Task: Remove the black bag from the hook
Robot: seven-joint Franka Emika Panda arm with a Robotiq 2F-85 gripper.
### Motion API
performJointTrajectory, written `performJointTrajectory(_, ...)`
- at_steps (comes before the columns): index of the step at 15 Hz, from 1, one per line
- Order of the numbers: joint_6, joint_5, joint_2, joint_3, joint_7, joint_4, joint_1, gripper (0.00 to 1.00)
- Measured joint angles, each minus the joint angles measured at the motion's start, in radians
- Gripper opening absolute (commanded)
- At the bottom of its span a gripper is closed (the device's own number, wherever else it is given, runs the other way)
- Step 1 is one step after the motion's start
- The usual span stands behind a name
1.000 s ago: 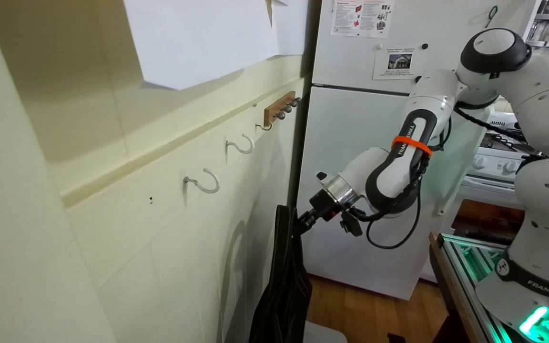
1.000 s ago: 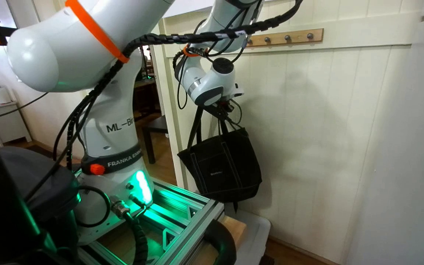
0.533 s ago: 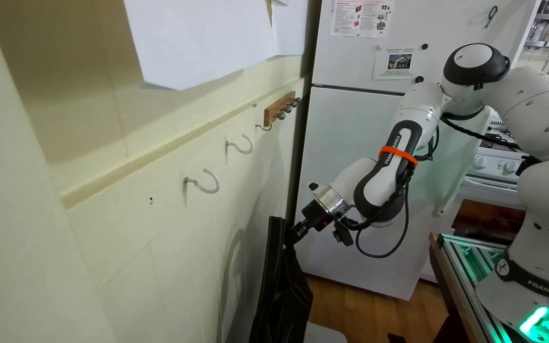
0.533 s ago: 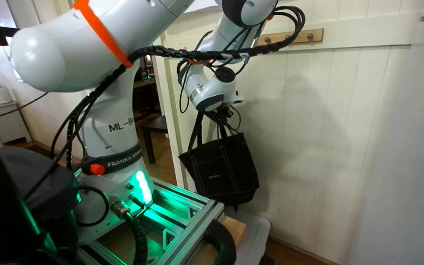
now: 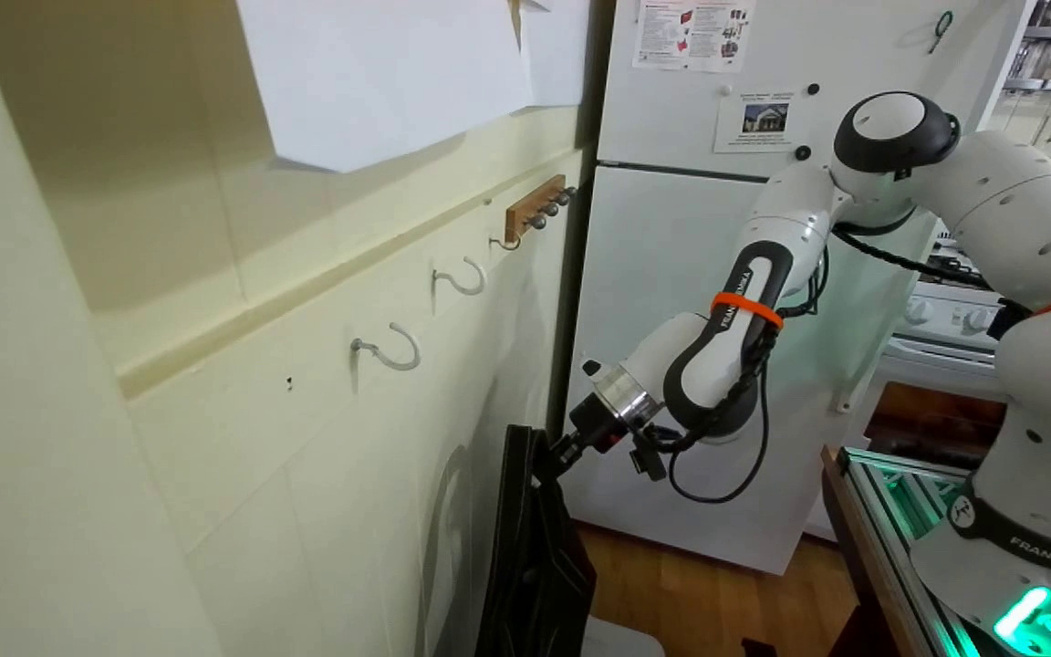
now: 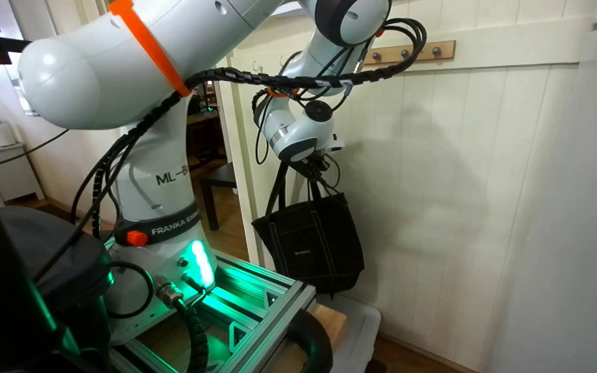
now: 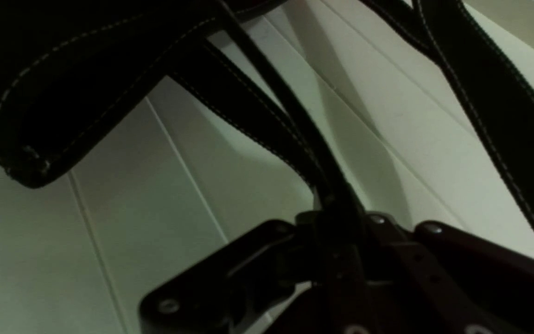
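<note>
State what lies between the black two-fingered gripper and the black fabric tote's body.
Two stretches of black strap, one looking broad, one narrow; in the wrist view both run from the tote to the gripper, which is shut on them.

Black bag (image 6: 309, 241), pale-stitched in dashes.

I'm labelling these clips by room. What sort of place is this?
A kitchen, probably in a home: an exterior view shows a white fridge with printed sheets on it, and a white stove near it.
</note>
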Motion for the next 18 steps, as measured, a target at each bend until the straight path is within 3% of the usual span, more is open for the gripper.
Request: performJointTrajectory(18, 0.0, -0.004, -0.075, -0.048, 0.0, 0.095, 0.075, 0.01)
